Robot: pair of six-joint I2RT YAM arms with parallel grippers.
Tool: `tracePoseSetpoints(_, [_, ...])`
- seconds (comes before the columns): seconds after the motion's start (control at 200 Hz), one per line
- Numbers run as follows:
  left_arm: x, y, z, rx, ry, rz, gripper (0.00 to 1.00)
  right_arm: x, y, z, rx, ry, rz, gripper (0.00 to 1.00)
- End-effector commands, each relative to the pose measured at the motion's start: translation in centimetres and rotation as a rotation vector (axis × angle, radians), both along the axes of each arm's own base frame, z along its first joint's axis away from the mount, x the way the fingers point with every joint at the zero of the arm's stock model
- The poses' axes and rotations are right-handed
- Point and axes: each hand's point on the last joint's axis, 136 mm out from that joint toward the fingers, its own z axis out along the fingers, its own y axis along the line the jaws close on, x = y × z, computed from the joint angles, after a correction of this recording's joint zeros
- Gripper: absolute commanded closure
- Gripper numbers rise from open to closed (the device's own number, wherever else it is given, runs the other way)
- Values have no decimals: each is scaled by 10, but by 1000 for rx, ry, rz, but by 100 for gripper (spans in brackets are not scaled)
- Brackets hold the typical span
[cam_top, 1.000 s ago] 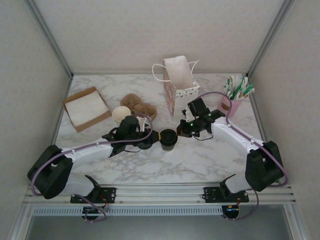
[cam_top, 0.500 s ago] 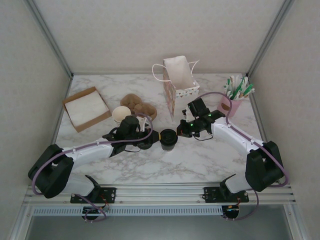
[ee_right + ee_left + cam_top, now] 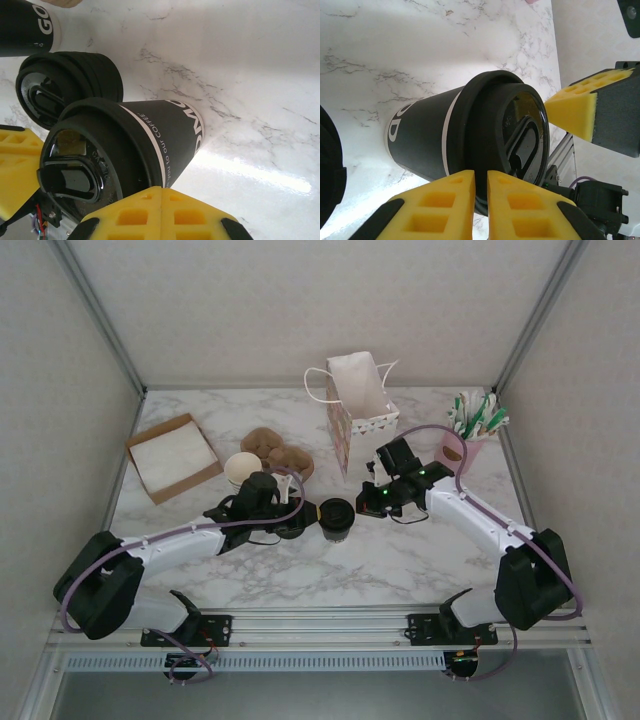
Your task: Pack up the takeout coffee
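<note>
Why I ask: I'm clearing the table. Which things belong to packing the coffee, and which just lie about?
Job: lidded coffee cup; paper bag, likely its destination.
Lying about: spare lids; cup stack; pulp carriers; napkin box; pink cup of utensils.

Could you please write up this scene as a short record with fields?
cup: takeout coffee, lidded, upright on the table, between the two grippers
left gripper: closed, it seems, on the rim of the lid
right gripper: shut, beside the cup
bag: paper bag, standing open behind the cup
spares: pile of lids next to the cup
</note>
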Motion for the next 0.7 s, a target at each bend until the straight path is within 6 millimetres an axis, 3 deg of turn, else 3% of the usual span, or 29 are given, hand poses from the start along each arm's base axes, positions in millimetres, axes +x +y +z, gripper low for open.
tracePoseSetpoints(0.0, [-1,0,4,20,-13,-2,85,-3,10,15,58,-3,18,100])
tracePoseSetpoints(0.315, [1,-1,5,20,-17,-2,85,-3,18,7,86,27,38,100])
tracePoseSetpoints(0.696, [2,-3,0,27,-9,-7,85,-10,10,-23,30,82,17,100])
